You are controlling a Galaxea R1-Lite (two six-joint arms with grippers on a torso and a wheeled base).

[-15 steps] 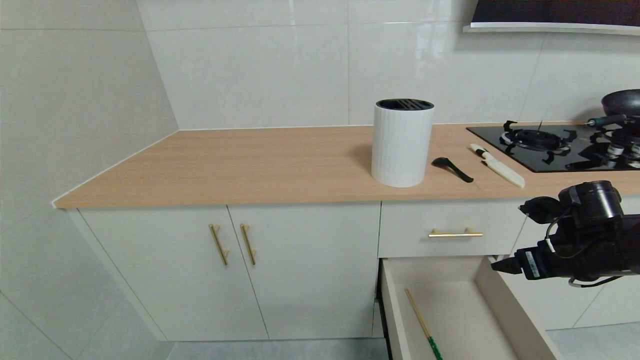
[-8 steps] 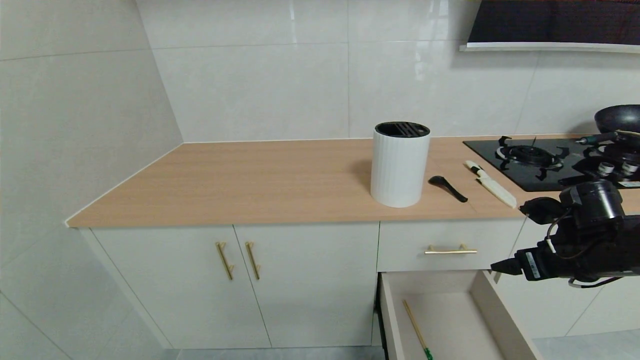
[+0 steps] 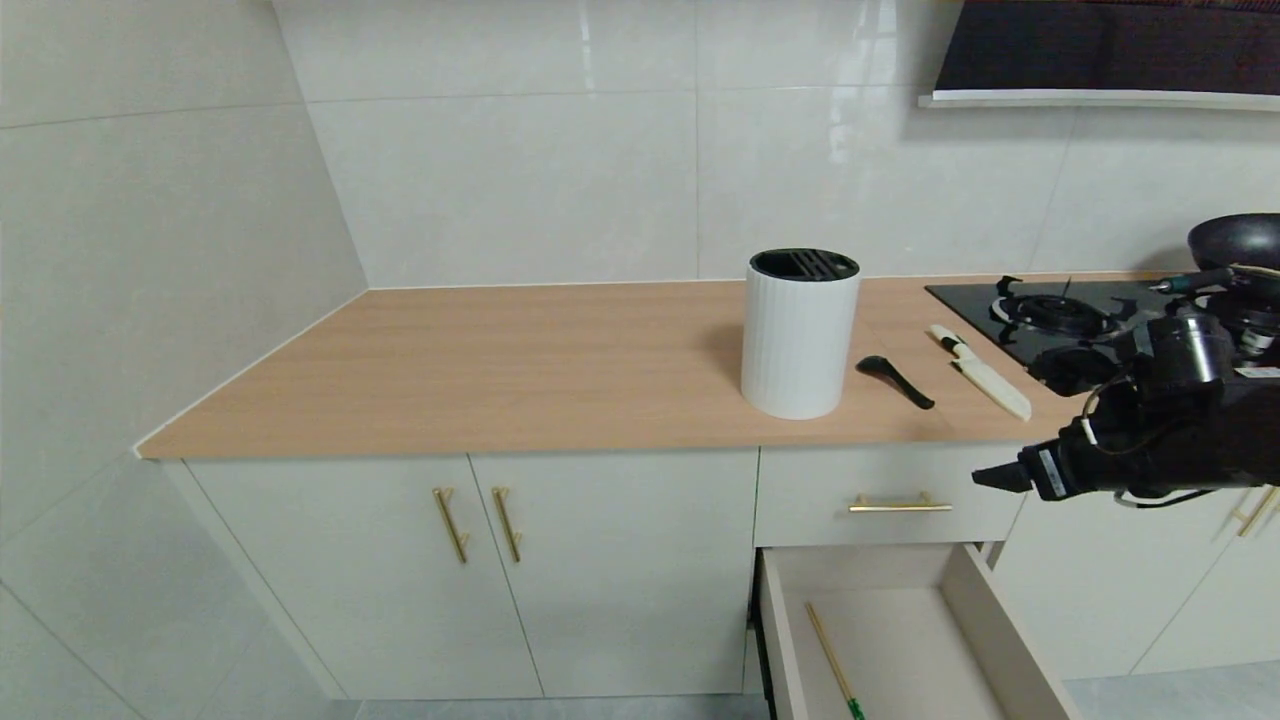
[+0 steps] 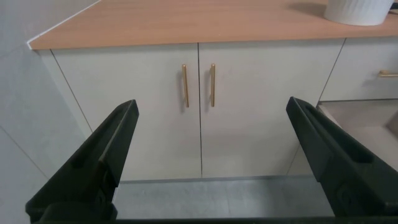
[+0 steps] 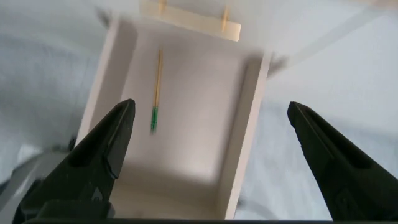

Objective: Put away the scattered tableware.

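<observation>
Counter (image 3: 500, 360), light wood, runs along the tiled wall. White ribbed holder (image 3: 798, 335) with a black slotted top stands upright right of centre. Just to its right lies a black spoon (image 3: 893, 378), bowl toward the holder and apart from it. Further right is a knife (image 3: 980, 372) with a pale blade, flat on the counter, near the spoon but not touching it. Black gas stove (image 3: 1060, 310) is at the far right, with a dark pan (image 3: 1235, 238) on its right burner.

Below the spoon, the upper drawer front (image 3: 890, 495) is closed and the lower drawer (image 3: 965, 620) is pulled out. Inside, near the left wall, lies a wooden chopstick (image 3: 828, 662), green end nearest. It may be a pair pressed together; cannot tell.

Right gripper (image 3: 1000, 478) hangs above the open drawer's right wall, level with the closed drawer front. Jaws spread wide, nothing held.

Left gripper (image 4: 211, 109) is low in front of the double cupboard doors (image 4: 199, 137). Jaws spread wide, nothing held.
</observation>
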